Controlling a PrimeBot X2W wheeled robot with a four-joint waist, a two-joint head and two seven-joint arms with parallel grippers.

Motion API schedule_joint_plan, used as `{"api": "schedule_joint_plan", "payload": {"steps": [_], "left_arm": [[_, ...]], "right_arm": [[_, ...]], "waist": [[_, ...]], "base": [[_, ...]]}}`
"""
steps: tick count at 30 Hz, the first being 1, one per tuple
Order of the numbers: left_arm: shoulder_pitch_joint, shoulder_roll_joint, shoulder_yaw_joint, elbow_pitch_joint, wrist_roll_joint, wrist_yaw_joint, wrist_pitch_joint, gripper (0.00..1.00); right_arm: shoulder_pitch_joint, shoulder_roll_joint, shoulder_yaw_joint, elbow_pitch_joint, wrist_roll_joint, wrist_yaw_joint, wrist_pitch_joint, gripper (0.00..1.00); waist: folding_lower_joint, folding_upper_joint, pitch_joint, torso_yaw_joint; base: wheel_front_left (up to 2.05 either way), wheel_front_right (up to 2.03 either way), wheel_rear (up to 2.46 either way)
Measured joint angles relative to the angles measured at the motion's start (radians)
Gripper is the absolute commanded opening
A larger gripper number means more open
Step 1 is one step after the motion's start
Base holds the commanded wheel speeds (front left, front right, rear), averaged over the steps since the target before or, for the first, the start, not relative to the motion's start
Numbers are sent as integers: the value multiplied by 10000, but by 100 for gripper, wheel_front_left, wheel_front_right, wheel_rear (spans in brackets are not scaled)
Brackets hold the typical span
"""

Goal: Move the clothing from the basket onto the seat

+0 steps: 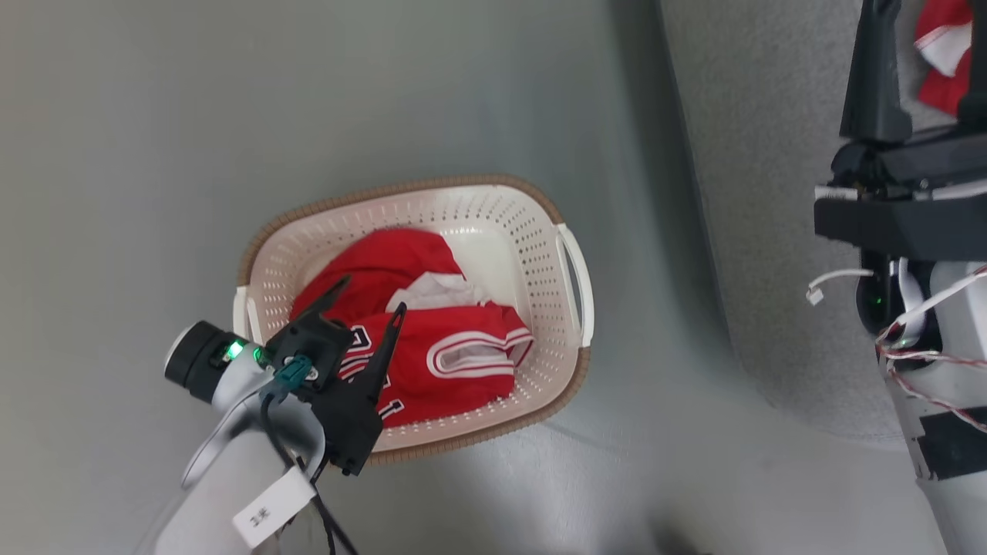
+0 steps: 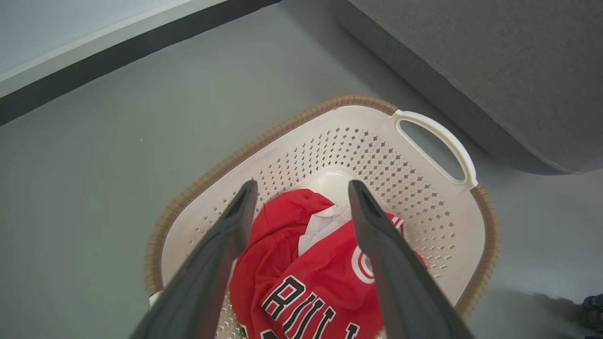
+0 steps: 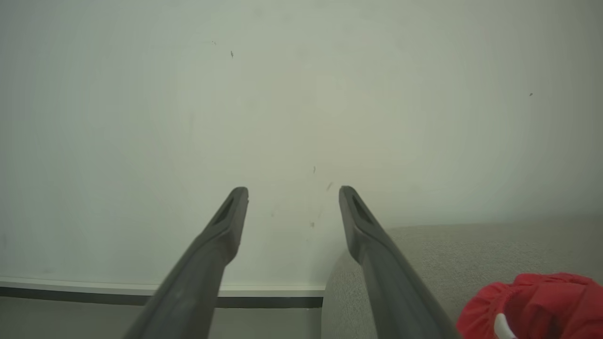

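Clothing (image 1: 432,339) in basket (image 1: 493,204) on floor (image 1: 154,116), seat (image 1: 763,231) right of basket, one garment (image 1: 941,46) on seat

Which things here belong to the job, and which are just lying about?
Job: clothing, basket, seat, red garment lying on the seat.
Just there: floor, wall, skirting.

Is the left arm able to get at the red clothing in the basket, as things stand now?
Probably yes. The left pincer hangs open just above the clothing and is aimed down into the basket. Nothing lies between them, and the basket is open at the top.
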Motion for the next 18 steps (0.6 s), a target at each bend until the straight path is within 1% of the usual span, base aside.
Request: {"api": "schedule_joint_plan", "payload": {"steps": [5,10,18], "left_arm": [[-517,105,-435,537,360,-174,174,100],[-885,36,-792,1091,690,-253,184,100],[-1390,-27,-1057,1799,865,-311,163,100]], "right_arm": [[-625,102,105,-94,-102,13,-2,100],[-1037,226,198,-33,-178,29,-4,100],[-1313,508,399,33,-249,104,-10,100]], "waist": [[0,0,749,-77],[0,1,1421,-163],[-1,-1,2084,-344]], "base": [[0,0,0],[0,0,0],[0,0,0]]}}
